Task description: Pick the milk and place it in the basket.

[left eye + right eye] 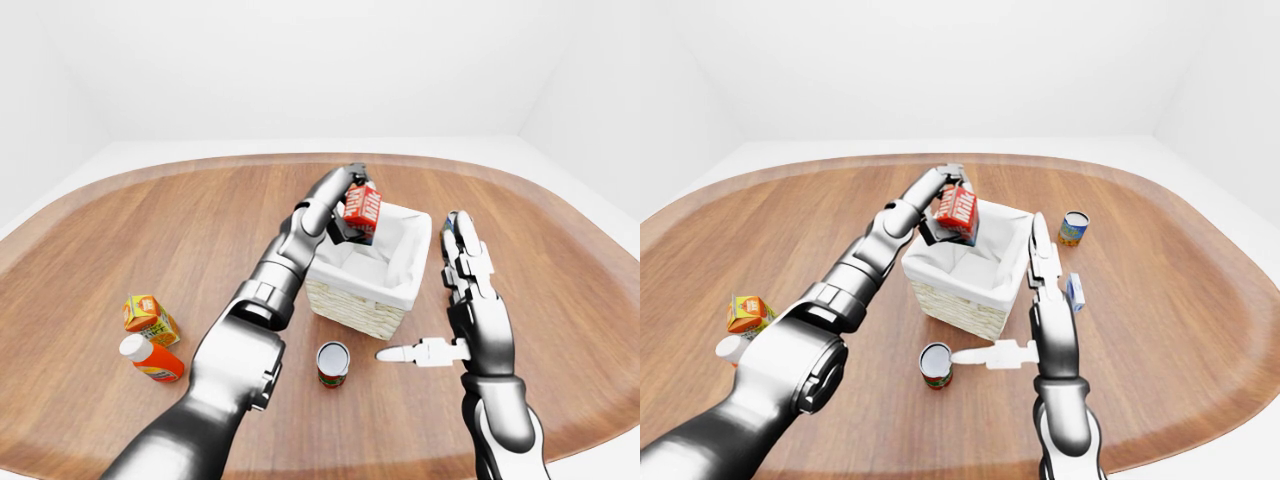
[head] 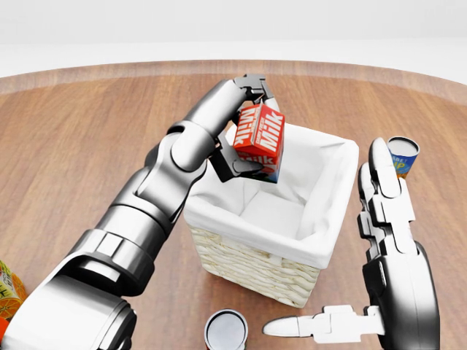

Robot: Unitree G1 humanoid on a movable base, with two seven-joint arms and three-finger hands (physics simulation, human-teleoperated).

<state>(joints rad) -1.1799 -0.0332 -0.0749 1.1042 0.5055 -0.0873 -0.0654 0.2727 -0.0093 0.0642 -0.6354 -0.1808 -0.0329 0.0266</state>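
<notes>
The counter is of brown wood with a rounded edge; plain white walls and even light surround it.
</notes>
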